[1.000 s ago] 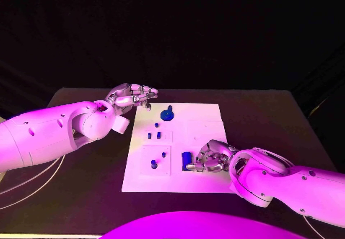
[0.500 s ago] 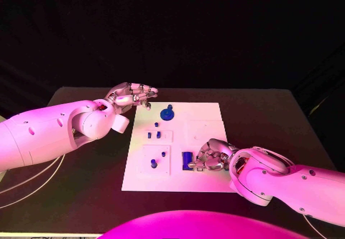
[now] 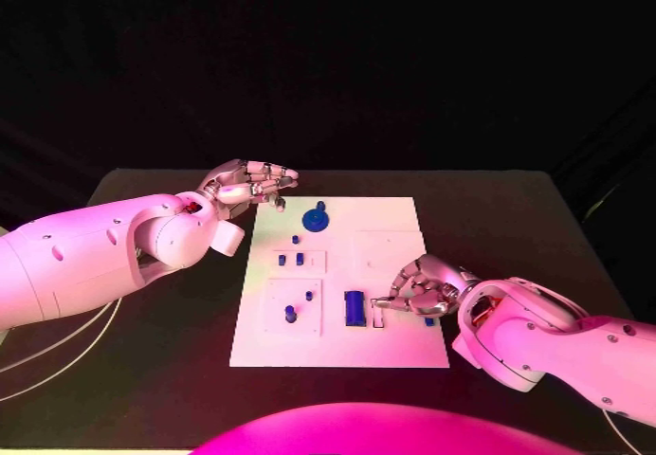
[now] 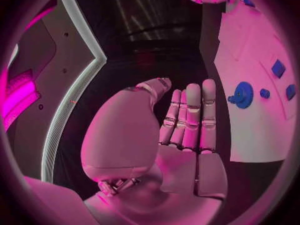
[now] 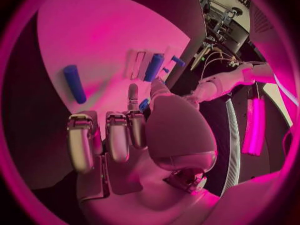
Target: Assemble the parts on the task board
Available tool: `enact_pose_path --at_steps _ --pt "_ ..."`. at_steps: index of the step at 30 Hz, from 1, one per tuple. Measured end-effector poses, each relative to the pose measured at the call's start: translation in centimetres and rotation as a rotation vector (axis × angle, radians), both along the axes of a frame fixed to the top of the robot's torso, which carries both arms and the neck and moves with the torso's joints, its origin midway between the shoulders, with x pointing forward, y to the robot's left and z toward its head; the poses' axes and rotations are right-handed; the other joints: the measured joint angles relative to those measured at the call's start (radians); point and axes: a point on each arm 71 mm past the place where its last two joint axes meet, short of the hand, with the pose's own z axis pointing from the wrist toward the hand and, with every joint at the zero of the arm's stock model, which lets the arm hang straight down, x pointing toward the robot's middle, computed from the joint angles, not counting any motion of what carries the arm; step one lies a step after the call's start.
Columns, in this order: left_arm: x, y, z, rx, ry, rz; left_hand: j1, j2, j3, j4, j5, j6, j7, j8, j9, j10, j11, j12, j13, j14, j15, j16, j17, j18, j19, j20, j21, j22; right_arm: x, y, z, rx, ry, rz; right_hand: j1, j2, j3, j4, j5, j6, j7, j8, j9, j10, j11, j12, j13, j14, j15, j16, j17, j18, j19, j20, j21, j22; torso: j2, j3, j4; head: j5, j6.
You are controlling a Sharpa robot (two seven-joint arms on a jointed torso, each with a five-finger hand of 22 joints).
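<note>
Black table (image 3: pixel 164 379), dark backdrop behind it.

Task board (image 3: pixel 390 213): white plate lying flat at mid-table, between the two hands; its near right part lies under the right hand.

Left hand (image 3: pixel 250 182): raised just off the board's far left corner, fingers straight and held side by side, nothing in them, apart from every part.

Right hand (image 3: pixel 424 287): over the board's near right area, fingers curled inward; a small blue piece (image 5: pixel 144 104) lies on the board at the hand's near side, not pinched.

Blue round part with stem (image 3: pixel 316 220): on the board's far end, near the left hand, not touching it.

Long blue cylinder (image 3: pixel 355 308): lying on the board just beside the right hand's fingertips, toward the left hand's side.

Small blue pegs (image 3: pixel 290 258): a pair in a recessed panel between round part and cylinder; two more (image 3: pixel 291 314) in the panel nearer, beside the cylinder.
</note>
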Motion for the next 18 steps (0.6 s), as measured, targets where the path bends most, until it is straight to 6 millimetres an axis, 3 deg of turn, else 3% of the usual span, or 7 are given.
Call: enact_pose_path --at_steps 3,8,18 --pt "0.0 0.0 0.0 -0.002 -0.001 0.001 0.000 0.000 0.000 0.000 0.000 0.000 0.000 0.000 0.000 0.000 0.000 0.000 0.000 0.000 0.000 0.000 0.000 0.000 0.000 0.000 -0.003 0.000 0.4 -1.7 1.2 0.039 -0.030 -0.024 0.017 -0.010 0.010 -0.007 0.000 -0.017 0.014 -0.017 -0.009 -0.001 0.009 0.000 0.000 0.002 0.009 0.000 0.000 0.000 -0.002 0.002 0.000 0.000 -0.001 0.0001 -0.0006 -0.007 0.003" --pt "-0.1 -0.3 0.0 -0.013 -0.006 -0.003 -0.002 -0.002 -0.003 0.003 0.000 0.000 0.000 0.000 0.000 0.000 0.000 0.004 0.000 0.000 0.000 0.000 0.000 0.000 0.000 0.000 -0.003 -0.001 0.5 -4.2 1.9 0.050 -0.047 -0.053 0.045 -0.019 0.017 -0.008 0.000 -0.019 0.016 -0.021 -0.013 -0.002 0.012 0.000 0.000 0.002 0.009 0.000 0.000 0.000 0.000 0.007 0.000 0.001 -0.001 0.0001 -0.0012 -0.018 0.009" --pt "-0.5 -0.6 -0.1 -0.029 -0.011 -0.007 -0.005 -0.005 -0.006 0.006 0.000 0.000 0.000 0.000 0.000 0.000 0.000 0.004 0.000 0.000 0.000 0.000 0.000 0.000 0.000 0.000 -0.003 -0.002 -0.8 -6.7 0.0 -0.054 -0.021 -0.045 0.067 -0.027 0.025 -0.010 0.000 -0.014 0.011 -0.021 -0.014 -0.001 0.012 0.000 0.000 0.002 0.009 0.000 0.000 0.000 0.000 0.007 0.000 0.001 0.001 0.0020 -0.0020 -0.035 0.013"
